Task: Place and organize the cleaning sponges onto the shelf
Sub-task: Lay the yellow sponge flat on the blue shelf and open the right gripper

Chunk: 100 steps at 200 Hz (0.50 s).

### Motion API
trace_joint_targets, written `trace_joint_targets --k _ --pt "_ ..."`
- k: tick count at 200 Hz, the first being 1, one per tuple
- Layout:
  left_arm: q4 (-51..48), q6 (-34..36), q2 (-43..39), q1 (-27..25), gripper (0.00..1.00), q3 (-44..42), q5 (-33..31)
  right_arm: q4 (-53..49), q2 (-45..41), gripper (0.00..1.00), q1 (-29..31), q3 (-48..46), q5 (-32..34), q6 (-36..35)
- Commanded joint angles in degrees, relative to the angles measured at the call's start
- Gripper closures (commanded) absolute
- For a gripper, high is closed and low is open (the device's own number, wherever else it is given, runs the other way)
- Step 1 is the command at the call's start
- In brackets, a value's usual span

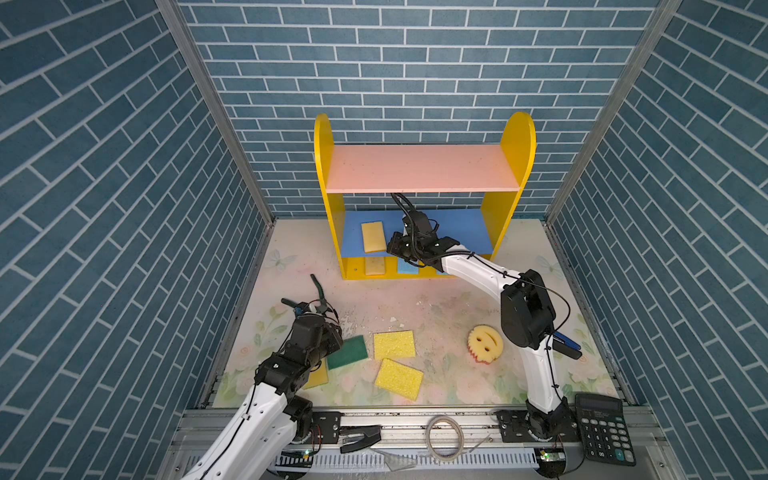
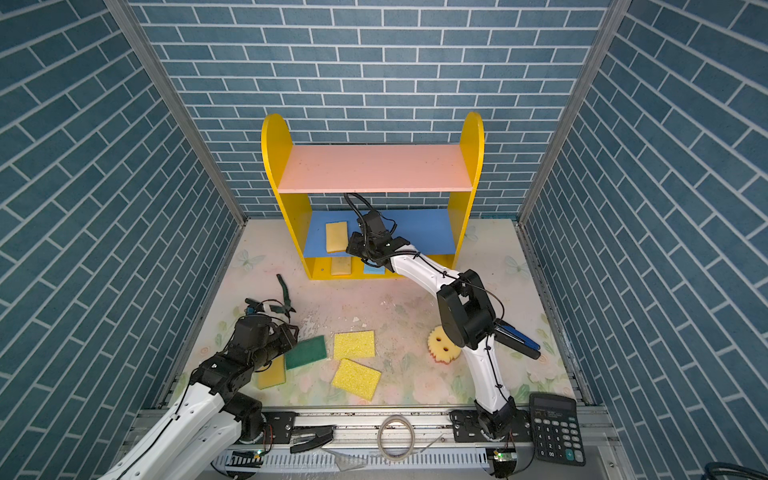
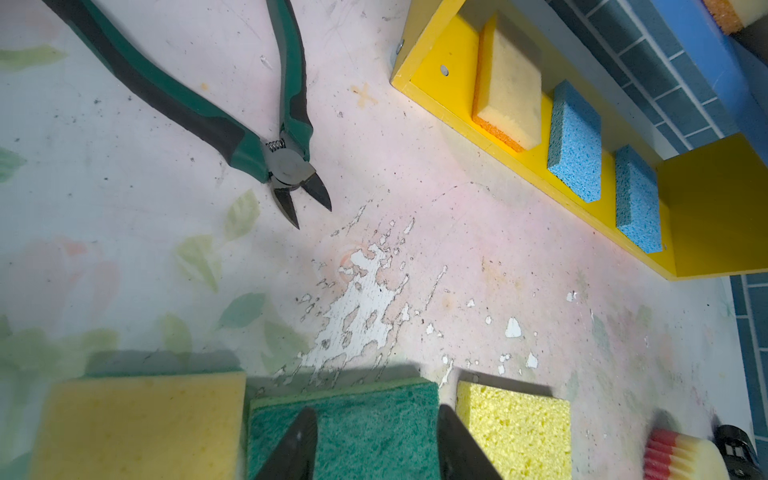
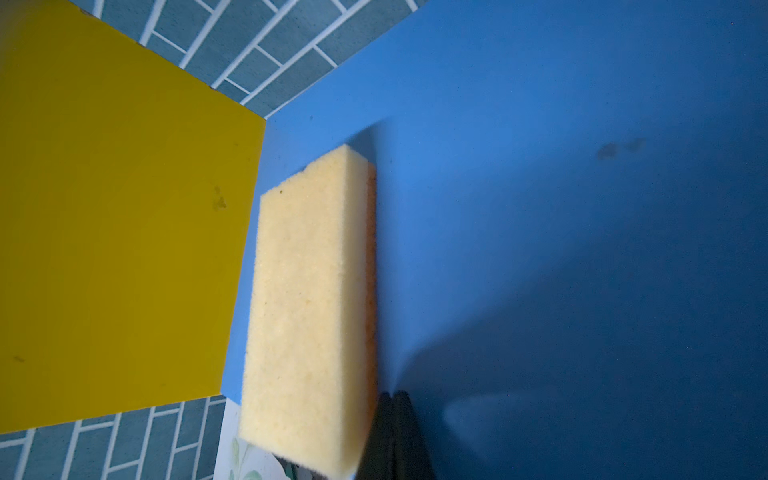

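The shelf (image 1: 422,168) stands at the back. A tan sponge (image 4: 311,299) lies on its blue middle board. My right gripper (image 4: 392,397) is shut, empty, with its tips against that sponge's long side. Another tan sponge (image 3: 509,83) and two blue sponges (image 3: 575,141) sit on the yellow base. My left gripper (image 3: 376,444) is open low over the green-topped sponge (image 1: 351,351), jaws spread across its top. Two yellow sponges (image 1: 395,344) (image 1: 399,379) lie on the table beside it. A darker yellow sponge (image 1: 318,376) is partly under the left arm. The smiley sponge (image 1: 485,341) lies at the right.
Green-handled cutting pliers (image 1: 318,286) lie on the table left of the shelf, ahead of the left gripper. A black calculator (image 1: 604,428) sits at the front right on the rail. A wire ring (image 1: 444,436) lies on the front rail. Brick-patterned walls close three sides.
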Motion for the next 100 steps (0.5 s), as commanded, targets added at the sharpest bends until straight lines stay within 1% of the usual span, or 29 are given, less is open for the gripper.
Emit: trace_joint_targets --k 1,100 --pt "-0.35 0.15 -0.18 0.27 0.52 -0.65 -0.98 -0.7 1.83 1.0 0.25 1.38 -0.95 1.67" --pt "-0.43 0.45 -0.27 0.27 0.52 -0.77 -0.86 -1.76 1.65 1.0 1.84 1.33 0.29 0.36"
